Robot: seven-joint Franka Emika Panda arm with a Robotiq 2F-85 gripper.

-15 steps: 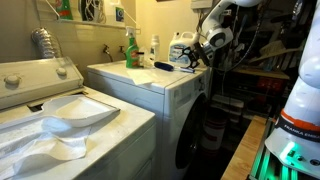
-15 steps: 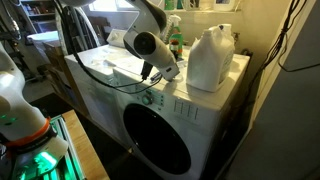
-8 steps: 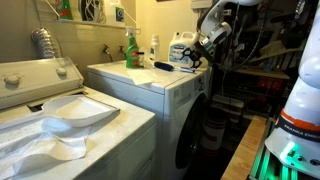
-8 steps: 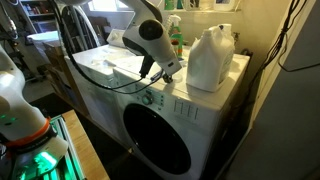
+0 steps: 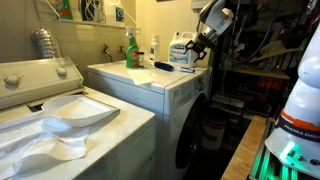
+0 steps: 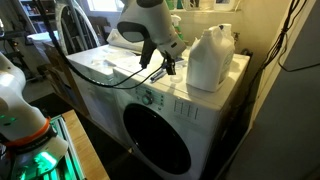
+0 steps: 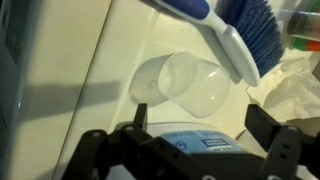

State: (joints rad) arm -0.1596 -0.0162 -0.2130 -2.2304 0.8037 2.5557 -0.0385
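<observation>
My gripper (image 7: 200,128) is open and empty, hovering over the white washer top (image 7: 70,90). Just ahead of its fingers a clear plastic cup (image 7: 190,85) stands upright. A blue-and-white brush (image 7: 235,30) lies beyond the cup, touching or just past it. In both exterior views the gripper (image 5: 200,42) (image 6: 165,66) hangs above the machine top, close beside a white detergent jug (image 5: 180,50) (image 6: 211,58). The brush also shows in an exterior view (image 5: 165,66).
A green spray bottle (image 5: 130,48) and a small white bottle (image 5: 154,47) stand at the back of the washer. A second machine with white cloth (image 5: 60,120) stands alongside. The round washer door (image 6: 155,140) faces the aisle. Cables (image 6: 100,70) drape over the top.
The gripper has risen a little and shifted slightly sideways, turning as it went. It stays open. The cup, brush and bottles have not moved.
</observation>
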